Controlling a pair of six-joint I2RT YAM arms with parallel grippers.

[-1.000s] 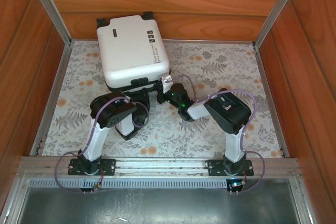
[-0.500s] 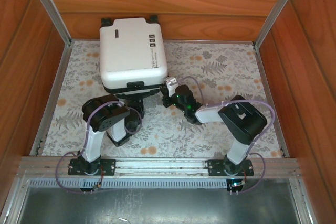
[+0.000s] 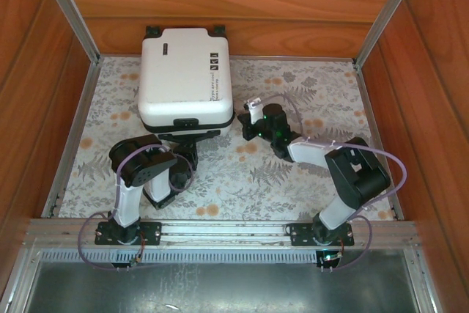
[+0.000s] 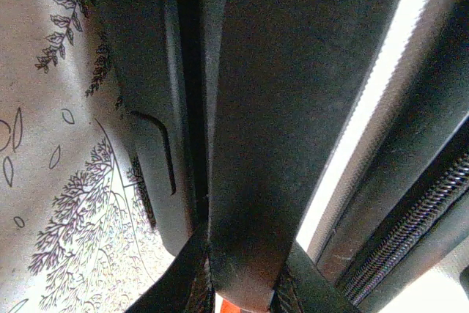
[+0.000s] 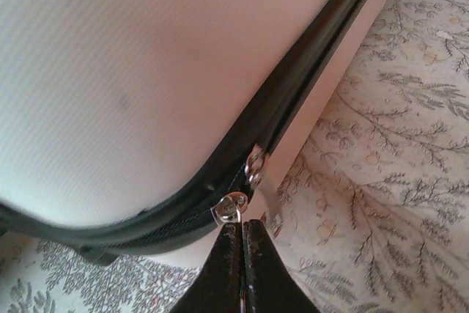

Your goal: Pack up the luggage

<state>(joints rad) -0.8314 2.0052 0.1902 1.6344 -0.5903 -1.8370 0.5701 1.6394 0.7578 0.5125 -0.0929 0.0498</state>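
Nearest to the arm bases, in front of the luggage (image 3: 183, 71), lay the flowered table cover (image 3: 293, 166). The left arm bent over it and reached toward the near end of the luggage. The left gripper (image 3: 190, 138) was right at that near end, partly under the white shell. In the left wrist view its two fingers were clamped on a black part of the luggage's edge, with a length of zipper teeth (image 4: 410, 232) just beside that part.

The right gripper (image 5: 242, 226) was just beside the near right corner of the luggage. Its fingers were pressed fully together, and their tips touched a silver zipper pull (image 5: 230, 208) on the black zipper band (image 5: 308, 71) where it went around that corner. I could not tell if the tab of this pull was caught between the fingers. A second silver pull (image 5: 255, 166) sat on the same band, just beyond the first one.

The luggage itself lay flat and closed on the left half of the cover, its long side running away from the arms. The white top face showed small black label marks (image 3: 213, 55) near its far right corner. At the far end of the luggage two black wheels (image 3: 154, 31) stood close to the wooden back wall (image 3: 293, 34).
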